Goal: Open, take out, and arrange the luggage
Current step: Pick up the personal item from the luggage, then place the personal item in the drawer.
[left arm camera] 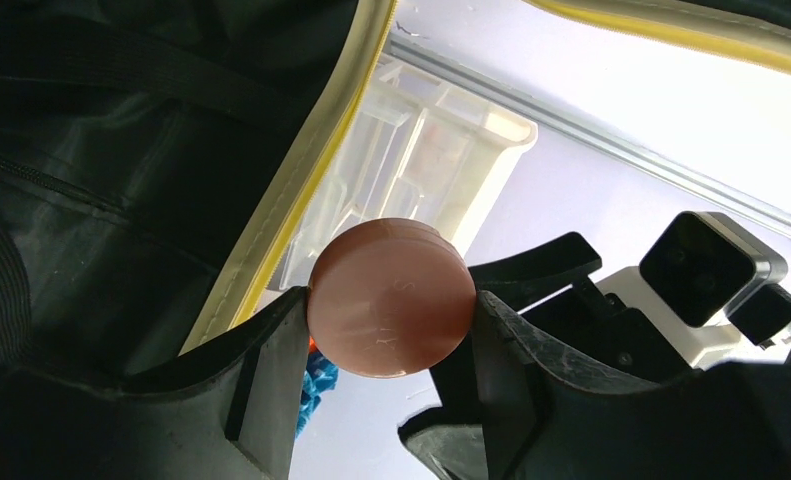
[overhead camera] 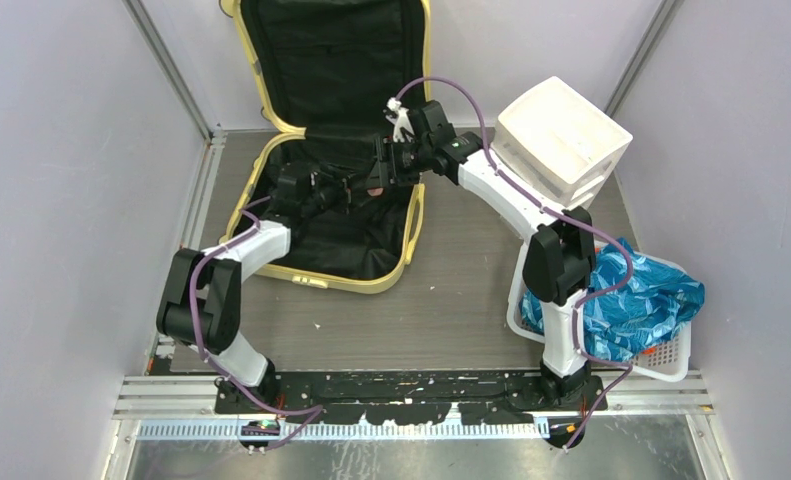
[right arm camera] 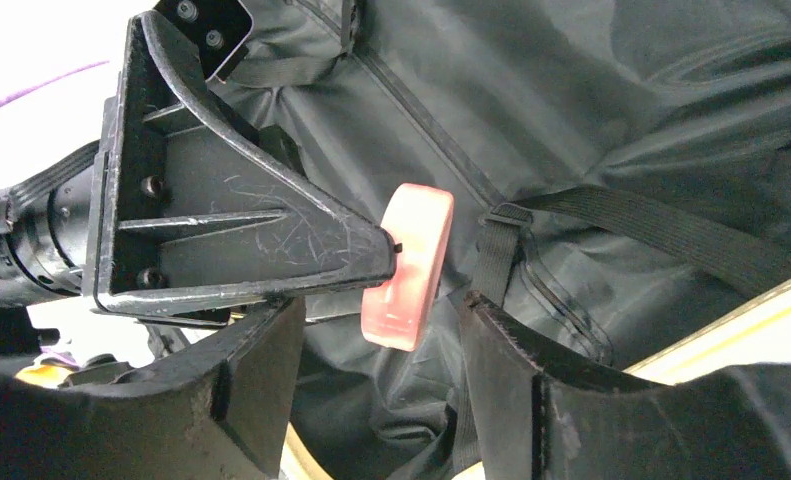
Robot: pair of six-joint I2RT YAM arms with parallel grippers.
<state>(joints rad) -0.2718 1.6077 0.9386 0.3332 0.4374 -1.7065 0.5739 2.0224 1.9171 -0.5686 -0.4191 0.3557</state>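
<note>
The luggage (overhead camera: 412, 232), a pale yellow suitcase, lies open on the table with its lid (overhead camera: 331, 60) leaning up at the back and black lining (right arm camera: 591, 120) showing. Over the open half, my left gripper (overhead camera: 363, 186) is shut on a round pink disc (left arm camera: 391, 297), pinched by its edge between both fingers. My right gripper (overhead camera: 387, 168) faces it from the right. In the right wrist view, the disc (right arm camera: 408, 265) stands edge-on between the right gripper's (right arm camera: 381, 305) open fingers, with a gap on each side. A black strap (right arm camera: 671, 235) crosses the lining below.
A white stacked drawer bin (overhead camera: 561, 140) stands at the back right, next to the right arm. A white perforated basket (overhead camera: 671, 358) holding a blue plastic bag (overhead camera: 631, 295) sits at the right front. Walls close in on both sides.
</note>
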